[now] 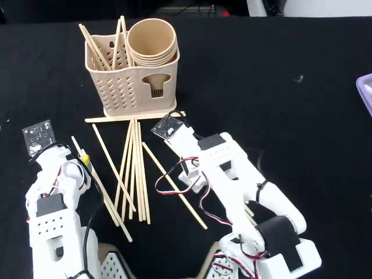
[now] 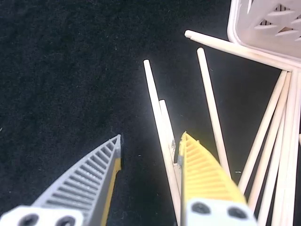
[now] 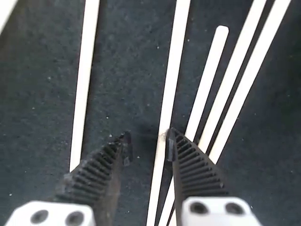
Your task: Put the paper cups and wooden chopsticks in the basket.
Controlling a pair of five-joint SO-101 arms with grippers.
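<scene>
A beige slotted basket (image 1: 131,87) stands at the back, holding a stack of paper cups (image 1: 152,39) and several upright wooden chopsticks (image 1: 96,49). More chopsticks (image 1: 133,174) lie fanned on the black table in front of it, and one (image 1: 133,117) lies crosswise against its base. My left gripper (image 2: 150,136) is open low over the table, with a pair of chopsticks (image 2: 162,127) just inside its yellow finger (image 2: 200,169). My right gripper (image 3: 146,135) is open too, and a single chopstick (image 3: 171,80) runs between its black fingers, close to one finger (image 3: 190,165).
The basket's corner (image 2: 263,23) lies just beyond the left gripper. A purple object (image 1: 366,90) sits at the table's right edge. Both arm bases stand at the near edge, and red and black wires (image 1: 180,180) hang from the right arm (image 1: 232,174).
</scene>
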